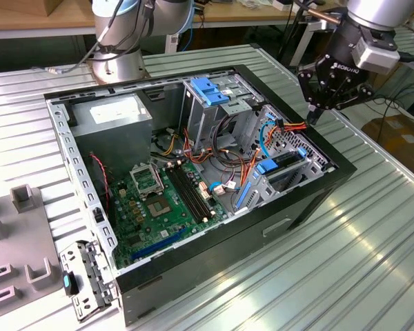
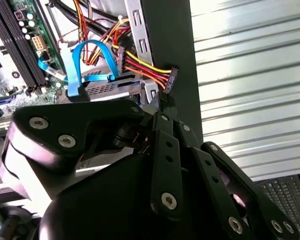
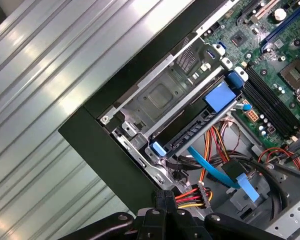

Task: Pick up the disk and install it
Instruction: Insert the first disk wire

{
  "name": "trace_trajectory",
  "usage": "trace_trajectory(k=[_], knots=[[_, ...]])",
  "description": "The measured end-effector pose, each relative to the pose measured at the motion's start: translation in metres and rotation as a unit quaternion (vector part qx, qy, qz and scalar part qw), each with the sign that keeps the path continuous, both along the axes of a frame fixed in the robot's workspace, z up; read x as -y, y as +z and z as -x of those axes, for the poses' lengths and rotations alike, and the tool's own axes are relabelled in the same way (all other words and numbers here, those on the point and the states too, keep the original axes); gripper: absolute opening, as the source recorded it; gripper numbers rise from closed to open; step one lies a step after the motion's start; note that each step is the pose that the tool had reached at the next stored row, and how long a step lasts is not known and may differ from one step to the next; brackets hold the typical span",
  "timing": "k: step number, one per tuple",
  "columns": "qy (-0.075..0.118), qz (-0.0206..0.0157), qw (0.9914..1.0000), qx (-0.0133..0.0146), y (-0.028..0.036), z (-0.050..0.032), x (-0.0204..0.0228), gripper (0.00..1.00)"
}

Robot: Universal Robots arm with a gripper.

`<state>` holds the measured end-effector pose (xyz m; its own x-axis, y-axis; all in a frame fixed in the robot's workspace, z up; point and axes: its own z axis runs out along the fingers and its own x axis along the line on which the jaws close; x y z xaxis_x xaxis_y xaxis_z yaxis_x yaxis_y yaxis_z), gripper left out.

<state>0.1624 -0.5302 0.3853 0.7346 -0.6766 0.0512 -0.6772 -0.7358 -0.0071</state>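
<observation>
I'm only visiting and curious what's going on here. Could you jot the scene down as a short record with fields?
Setting: computer case, lid off, on a ribbed metal table
Gripper: shut, over the case's edge at the exterior view's right, close to a power connector
Disk: sits in a drive bay inside the case, edged by its blue frame
Held: nothing seen

The disk (image 3: 190,131), seemingly edge-on in its bay (image 3: 160,95), is mostly hidden.
</observation>
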Motion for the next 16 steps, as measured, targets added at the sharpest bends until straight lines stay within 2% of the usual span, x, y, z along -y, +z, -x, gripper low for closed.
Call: trace_trajectory(k=[2, 3, 4, 7, 8, 12, 16], knots=[[0.001, 0.0008, 1.0, 0.0005, -0.0015, -0.0007, -0.0018, 0.11], [0.001, 0.0017, 1.0, 0.0007, -0.0025, -0.0012, -0.0028, 0.18], [0.002, 0.0025, 0.99999, 0.001, -0.0034, -0.0016, -0.0036, 0.18], [0.002, 0.0076, 0.99996, 0.003, -0.0069, -0.0046, -0.0065, 0.19], [0.002, 0.0077, 0.99996, 0.0033, -0.008, -0.0049, -0.0073, 0.25], [0.003, 0.0076, 0.99996, 0.0046, -0.0129, -0.006, -0.009, 0.25], [0.012, 0.0076, 0.99987, 0.0084, -0.0153, -0.0062, -0.009, 0.25]])
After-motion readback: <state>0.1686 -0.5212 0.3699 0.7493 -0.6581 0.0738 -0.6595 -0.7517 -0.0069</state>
